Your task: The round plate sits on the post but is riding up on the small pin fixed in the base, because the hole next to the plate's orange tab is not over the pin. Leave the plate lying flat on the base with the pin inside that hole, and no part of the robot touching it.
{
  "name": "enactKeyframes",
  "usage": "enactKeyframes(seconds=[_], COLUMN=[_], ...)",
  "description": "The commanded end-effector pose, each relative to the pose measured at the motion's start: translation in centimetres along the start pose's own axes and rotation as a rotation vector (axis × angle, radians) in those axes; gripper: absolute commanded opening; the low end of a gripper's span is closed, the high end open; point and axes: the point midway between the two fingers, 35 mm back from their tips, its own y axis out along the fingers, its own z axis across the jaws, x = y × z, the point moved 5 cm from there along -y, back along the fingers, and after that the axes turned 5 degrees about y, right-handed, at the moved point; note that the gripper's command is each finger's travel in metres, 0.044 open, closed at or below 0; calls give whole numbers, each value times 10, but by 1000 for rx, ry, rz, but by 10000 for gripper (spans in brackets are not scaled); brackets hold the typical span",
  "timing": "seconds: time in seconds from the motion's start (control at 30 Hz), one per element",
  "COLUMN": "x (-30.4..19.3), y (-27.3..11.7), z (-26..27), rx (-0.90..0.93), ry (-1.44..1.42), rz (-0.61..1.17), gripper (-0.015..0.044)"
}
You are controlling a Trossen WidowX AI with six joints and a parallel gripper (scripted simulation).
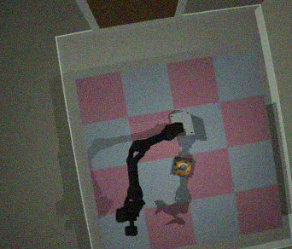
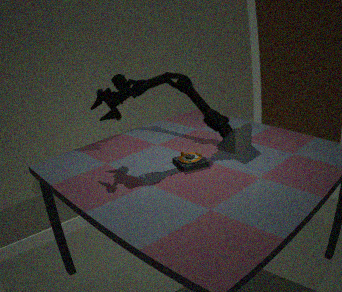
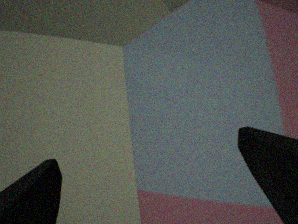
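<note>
the arm (image 2: 187, 92) goes up from its bottom part, bends at the top, and reaches far out to the side. it is stretched out long, high over the desk (image 2: 142, 215). the hand (image 2: 106, 106) is at the far end, up in the air and tipped down a bit. its two black fingers are spread wide apart, and there is nothing between them. the hand touches nothing.
</note>
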Motion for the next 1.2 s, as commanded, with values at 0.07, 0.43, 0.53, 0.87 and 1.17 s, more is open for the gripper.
enactKeyframes(seconds=[0.07,0.43,0.53,0.87,1.17], x=[-50,-203,-227,-255,-253], y=[-6,-81,-109,-210,-211], z=[-10,-71,-90,-158,-159], rx=[-69,-285,-329,-466,-466], ry=[-121,-698,-871,-1589,-1589], rz=[150,679,795,1127,1127], gripper=[321,33,0,0,0])
